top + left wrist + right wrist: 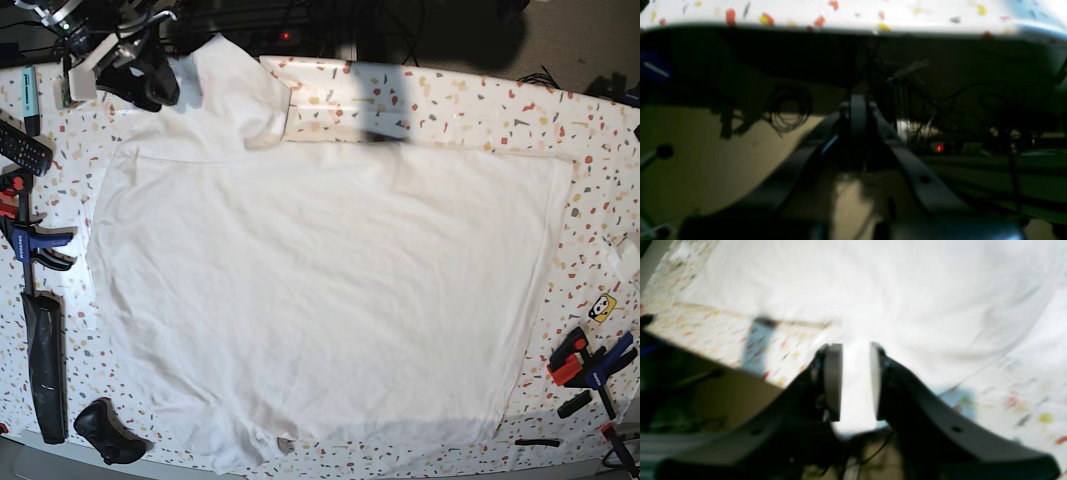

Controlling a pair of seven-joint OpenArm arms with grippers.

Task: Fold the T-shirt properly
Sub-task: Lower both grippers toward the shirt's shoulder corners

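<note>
T-shirt [320,290]: spread flat and wrinkled across most of the speckled tabletop [480,105], one sleeve folded up toward the far left corner in the base view.
Right gripper [855,380]: at that far left corner, jaws parted, high above the shirt, with nothing between the pads [833,380].
Left gripper [858,116]: out past the table edge, fingers closed together, nothing between them.
Table edges: blue-and-orange clamps [30,235] at the left, more clamps [590,365] at the right, a remote control [22,148] near the left edge.
</note>
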